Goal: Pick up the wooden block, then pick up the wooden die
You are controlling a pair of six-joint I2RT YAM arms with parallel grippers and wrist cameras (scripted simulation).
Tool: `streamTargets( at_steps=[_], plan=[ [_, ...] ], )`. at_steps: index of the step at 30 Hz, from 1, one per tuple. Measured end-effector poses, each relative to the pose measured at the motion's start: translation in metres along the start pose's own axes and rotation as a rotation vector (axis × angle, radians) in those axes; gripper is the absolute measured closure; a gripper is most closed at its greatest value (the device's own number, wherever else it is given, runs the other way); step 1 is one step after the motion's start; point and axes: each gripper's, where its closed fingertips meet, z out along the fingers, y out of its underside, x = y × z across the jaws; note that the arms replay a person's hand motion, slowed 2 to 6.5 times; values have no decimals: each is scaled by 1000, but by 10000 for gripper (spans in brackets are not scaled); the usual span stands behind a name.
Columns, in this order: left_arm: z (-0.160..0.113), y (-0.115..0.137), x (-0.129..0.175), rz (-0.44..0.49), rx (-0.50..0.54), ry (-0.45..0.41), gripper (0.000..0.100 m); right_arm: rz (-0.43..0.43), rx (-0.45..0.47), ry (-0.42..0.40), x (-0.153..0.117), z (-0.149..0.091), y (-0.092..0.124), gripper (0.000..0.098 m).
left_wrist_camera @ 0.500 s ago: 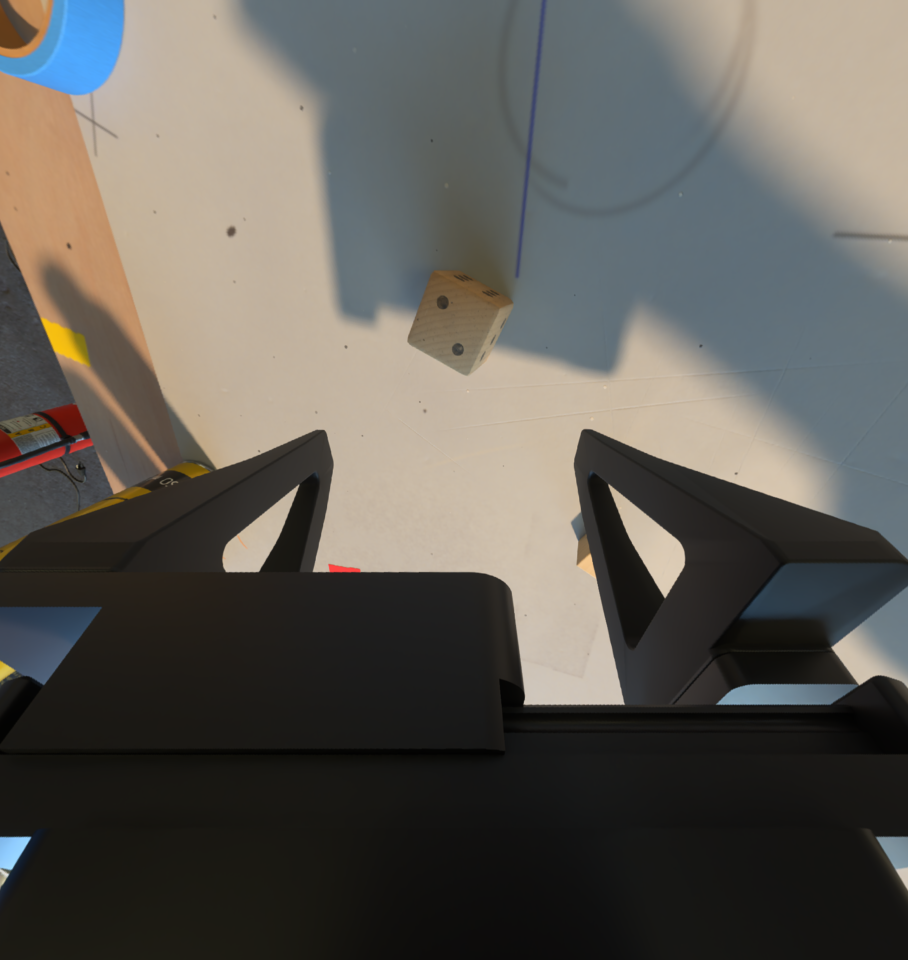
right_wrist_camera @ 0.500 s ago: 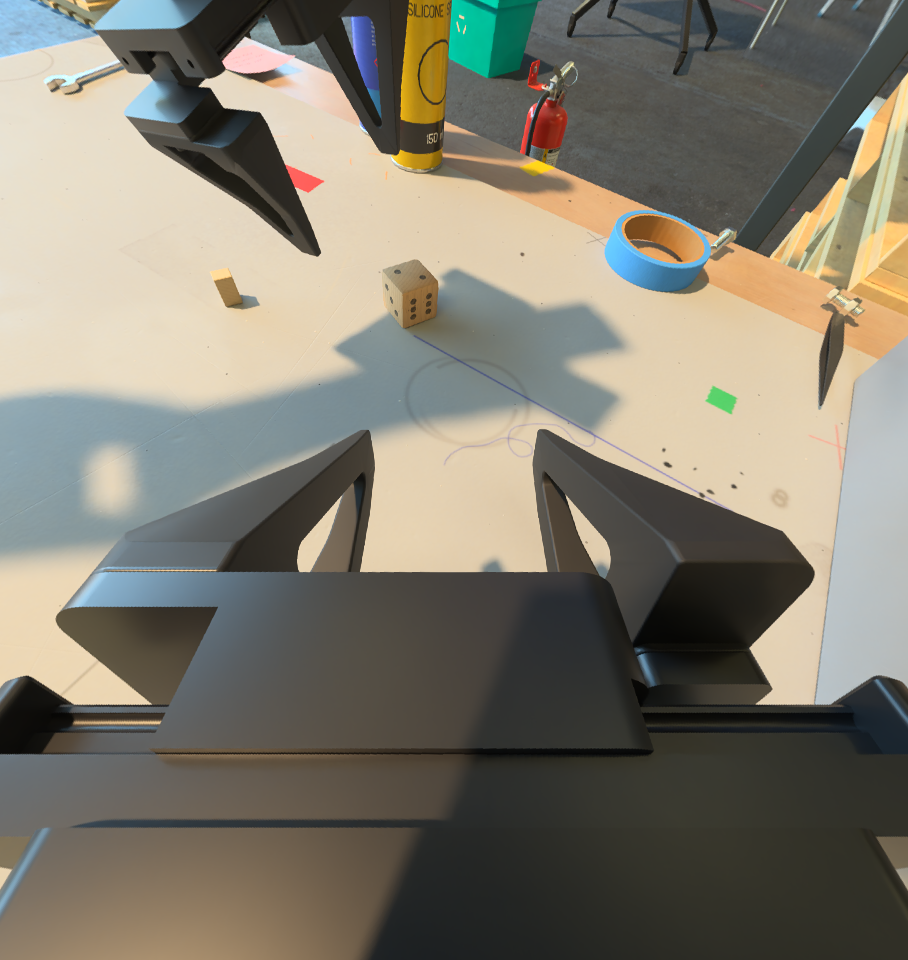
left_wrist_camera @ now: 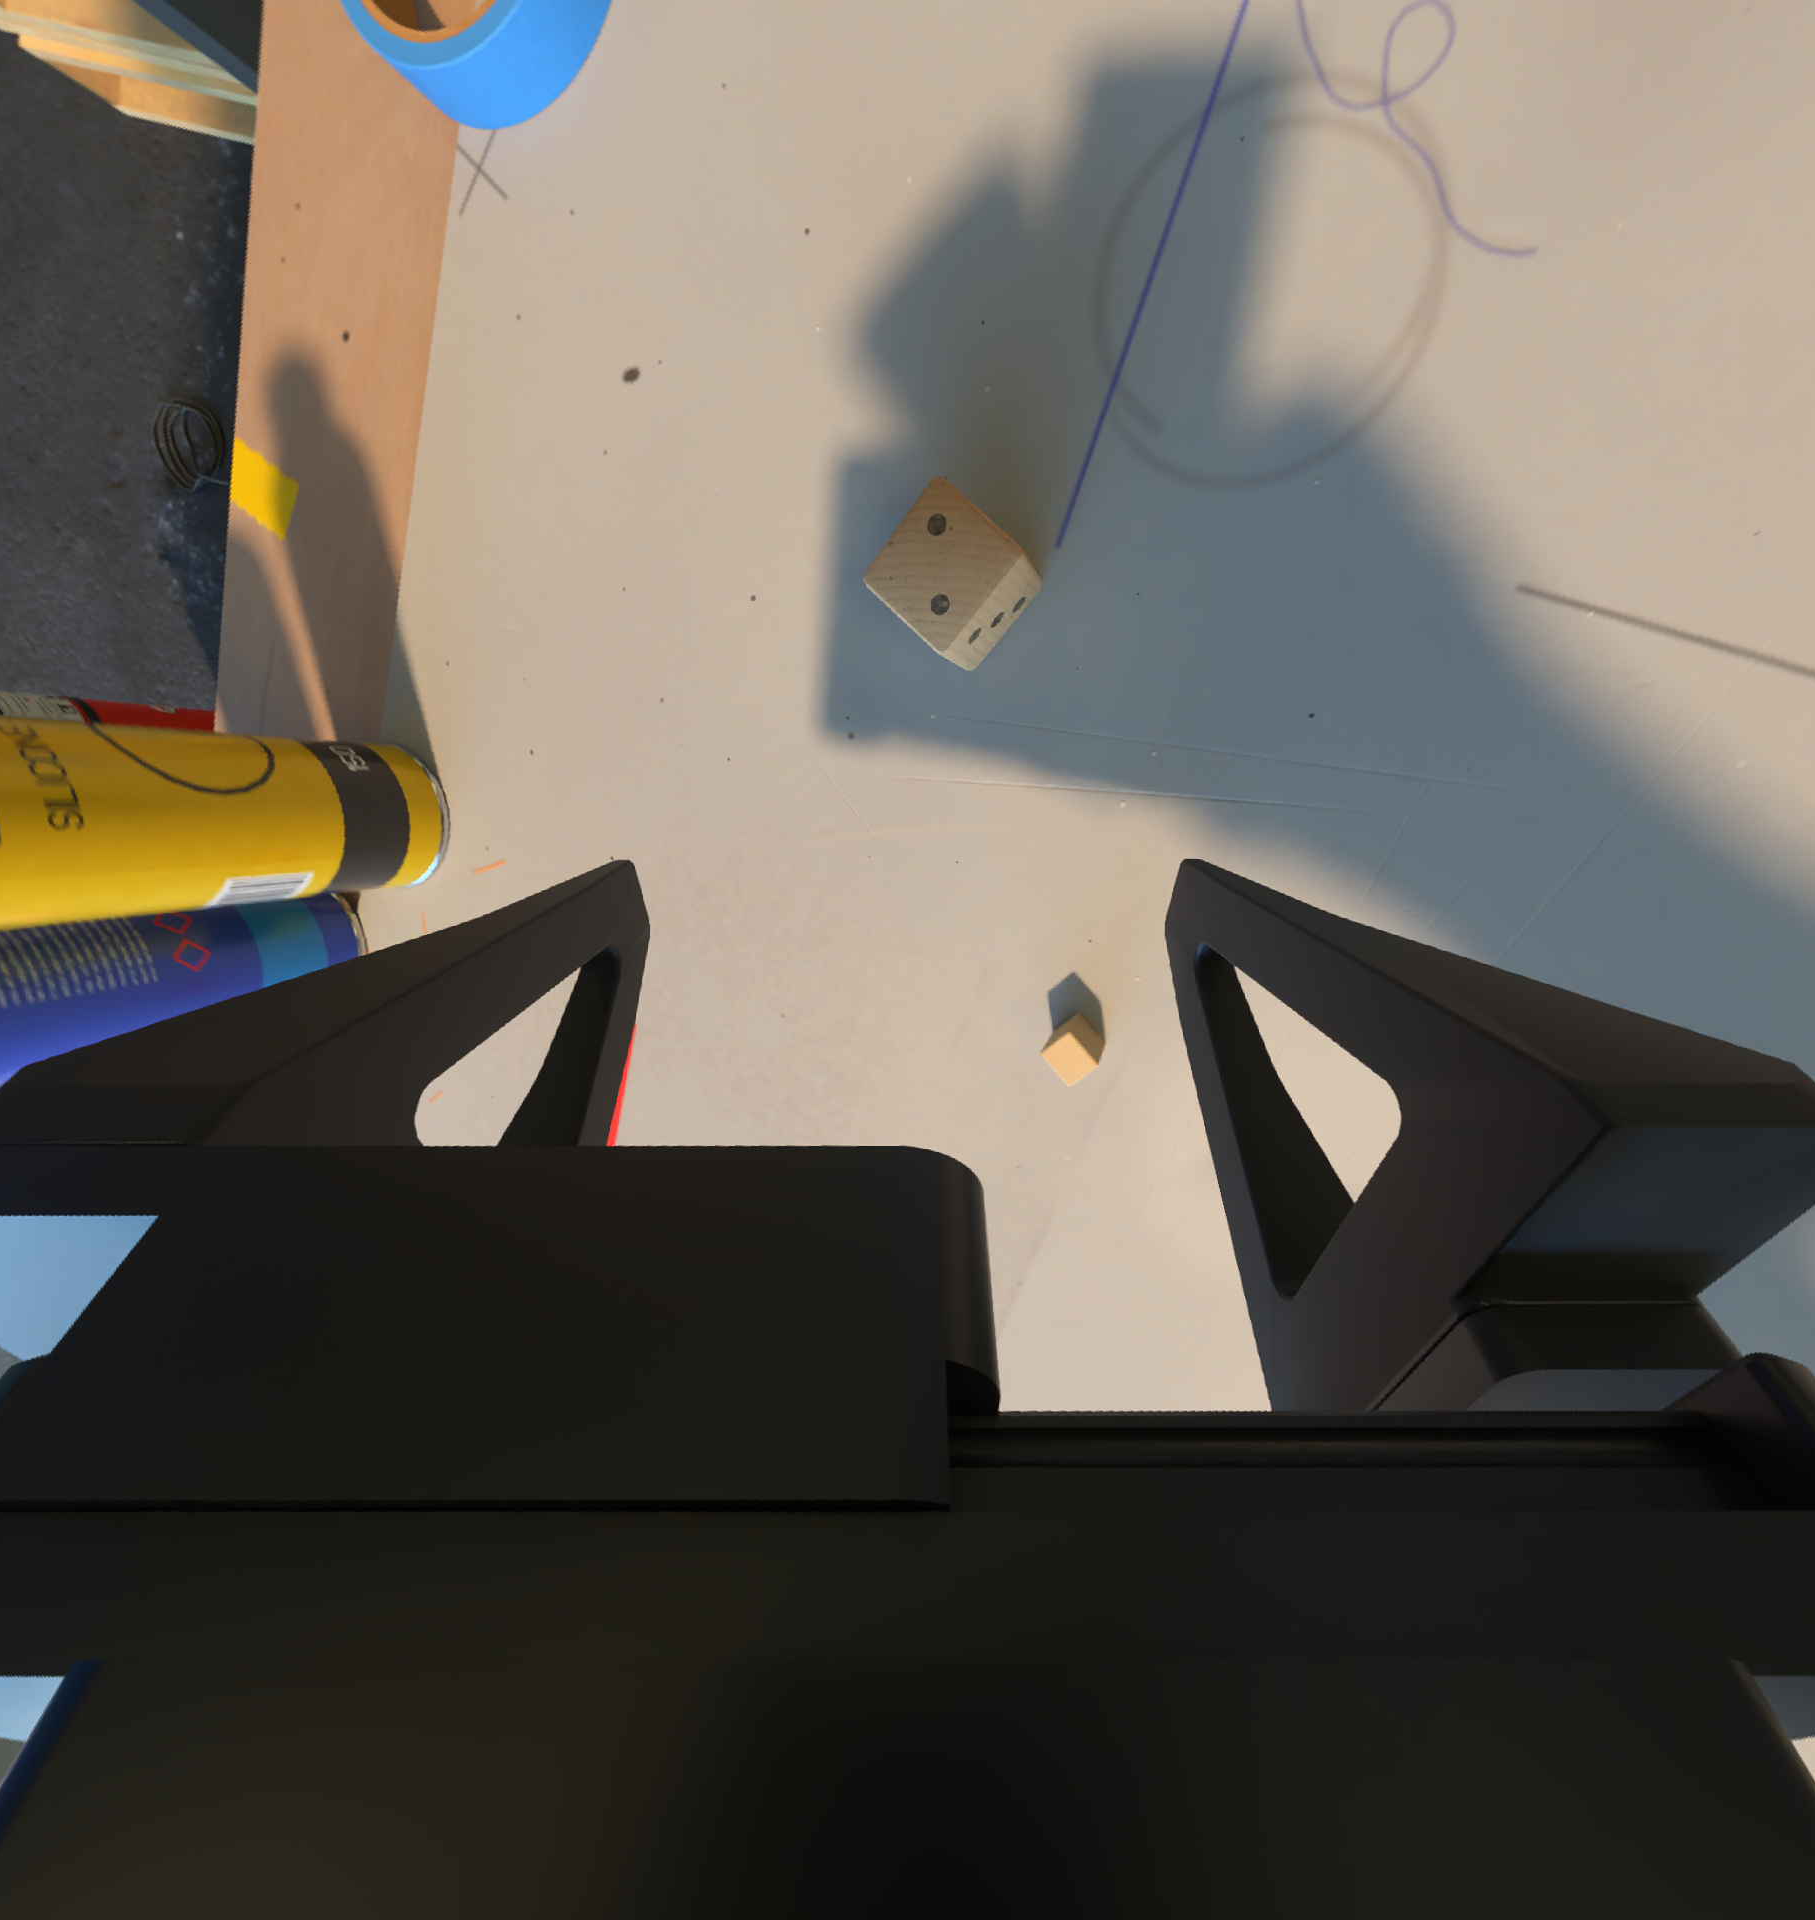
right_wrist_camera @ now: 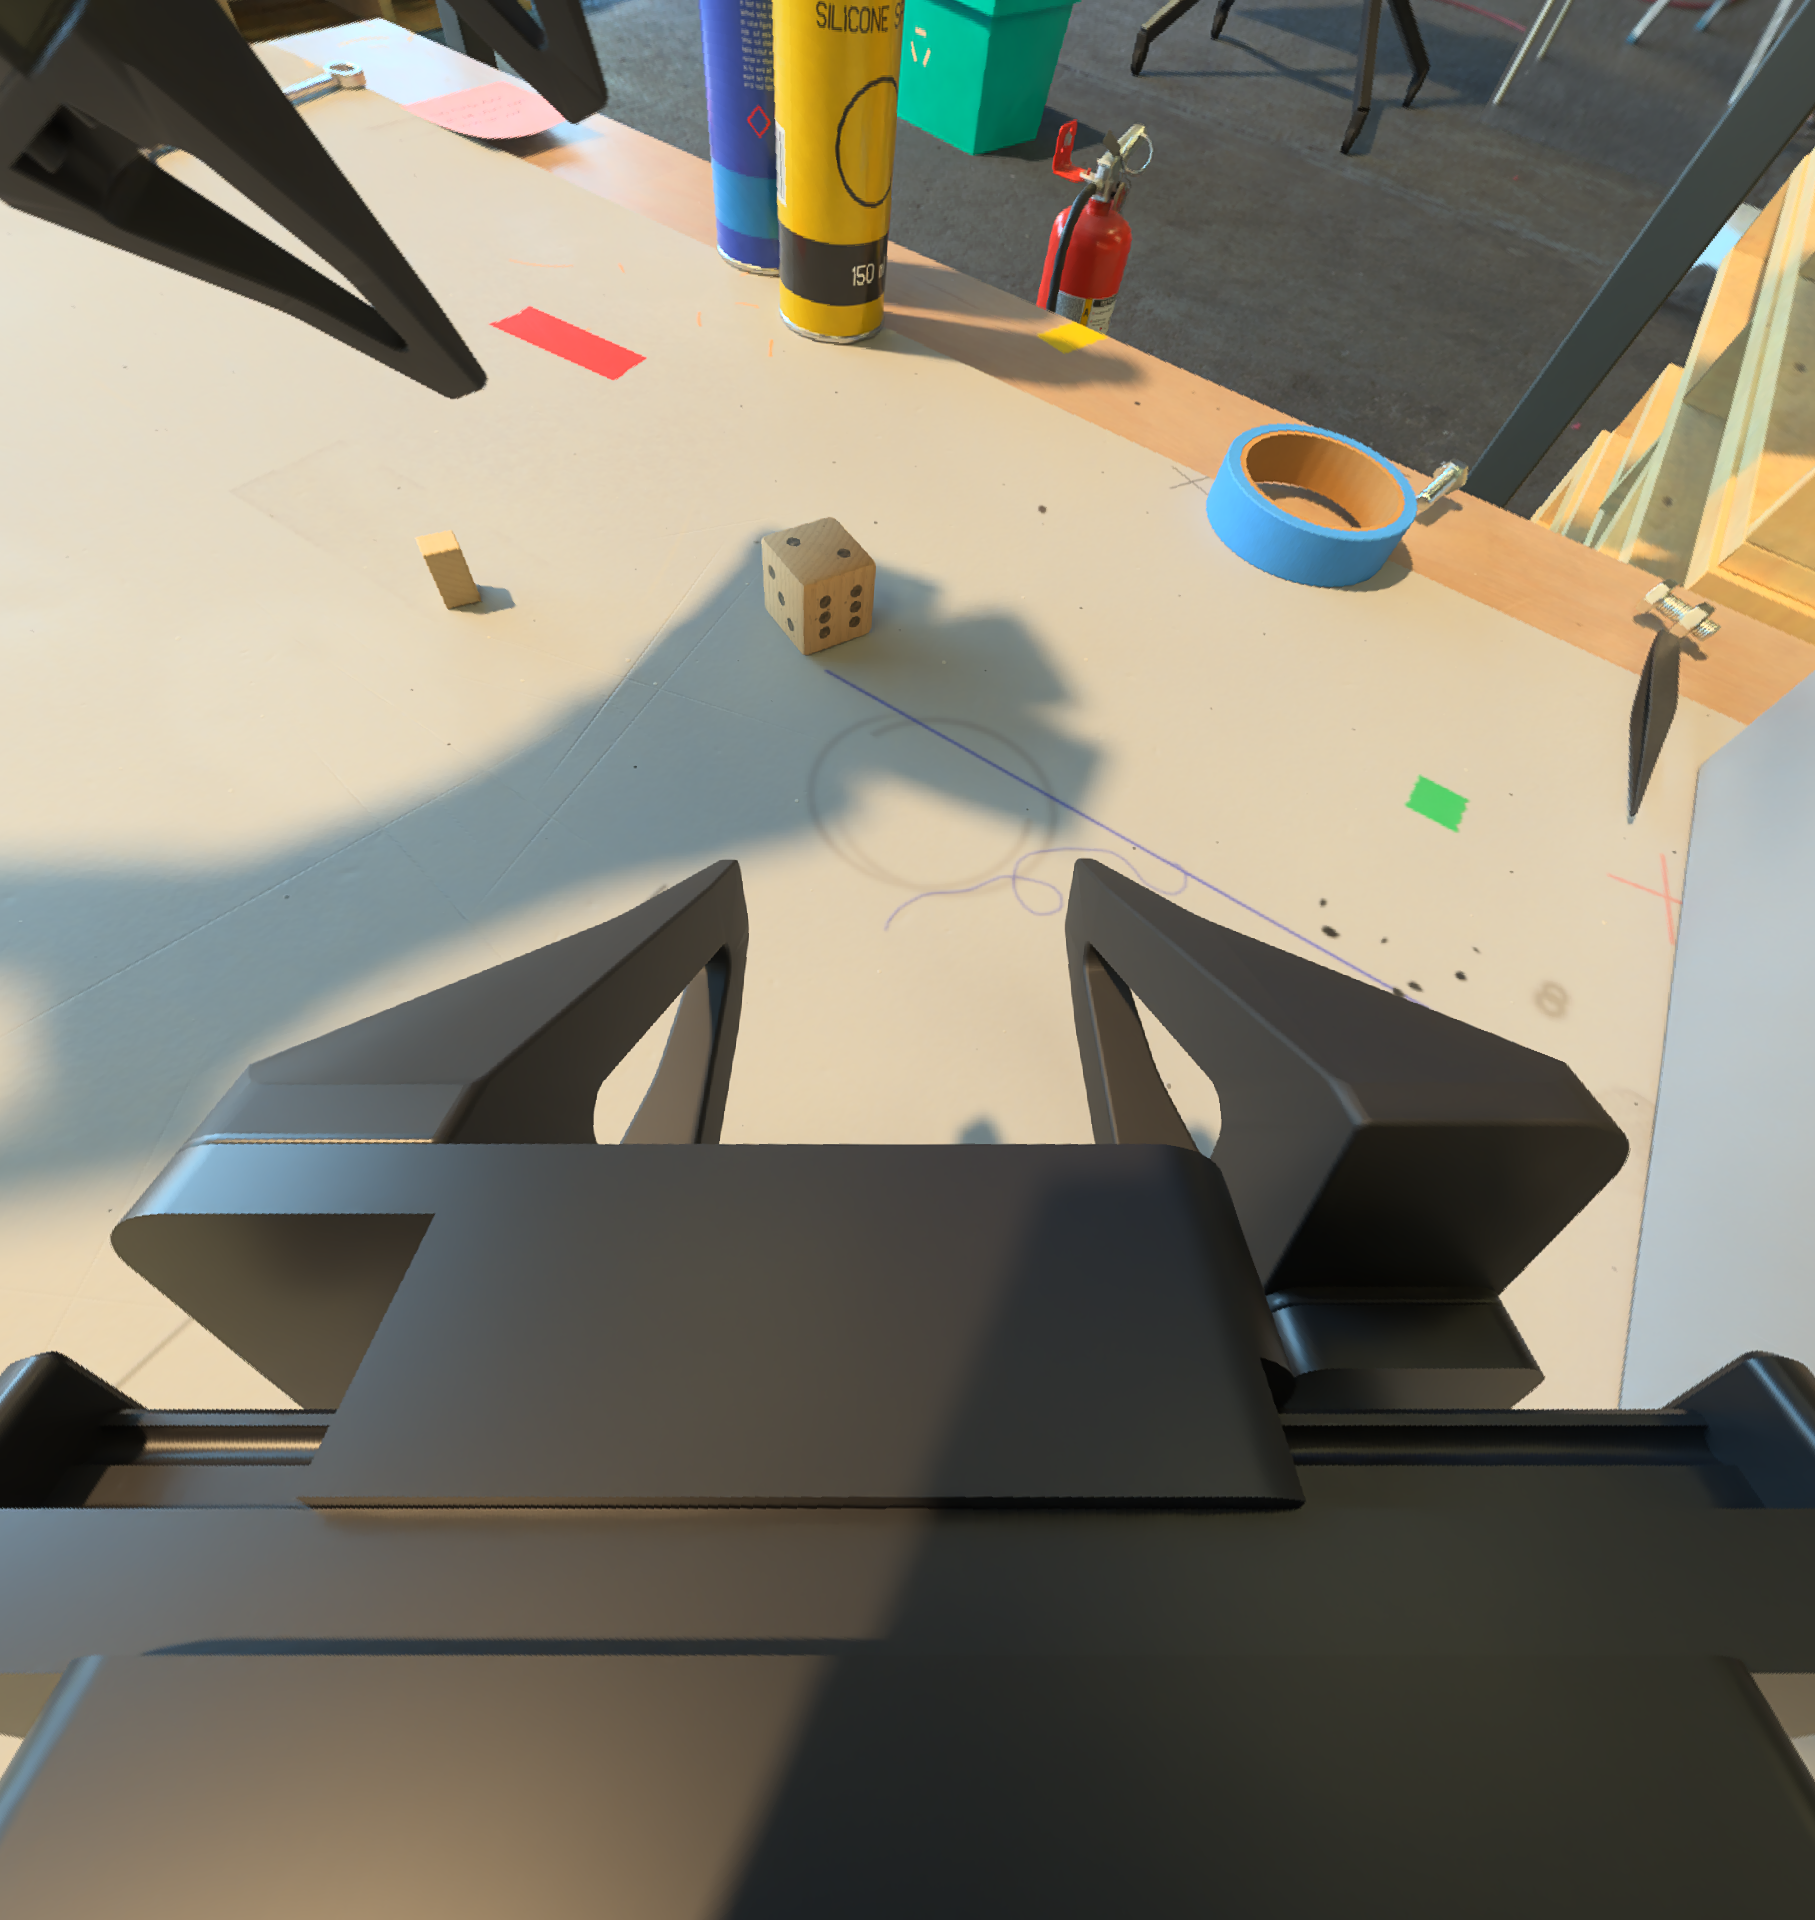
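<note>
We held our left claw (left_wrist_camera: 908,883) wide open and empty above the table (left_wrist_camera: 1298,831), the block (left_wrist_camera: 1072,1049) standing between its fingers, nearer the right one. The die (left_wrist_camera: 953,574) sat farther ahead, well apart from the block. Our right claw (right_wrist_camera: 905,883) hung partly open, empty, short of the die (right_wrist_camera: 818,585), the block (right_wrist_camera: 449,568) off to its left.

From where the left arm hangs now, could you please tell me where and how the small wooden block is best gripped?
Grip the wooden block across its two broad upright faces, near the top, coming straight down. It stands on end, free all round, below the open left gripper, nearer one of its fingers, so centre first.
</note>
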Motion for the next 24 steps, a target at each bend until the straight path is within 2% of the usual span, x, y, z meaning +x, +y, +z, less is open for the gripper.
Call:
streamTargets(
  at_steps=[7, 24],
  plan=[
    [-16, 12, 14, -147, 79, -39, 100, -9, -3, 5, 0, 0, 1, 455],
    [-44, 45, 47, -518, 236, -195, 61, -11, -24, 3, -1, 4, 7, 455]
  ],
)
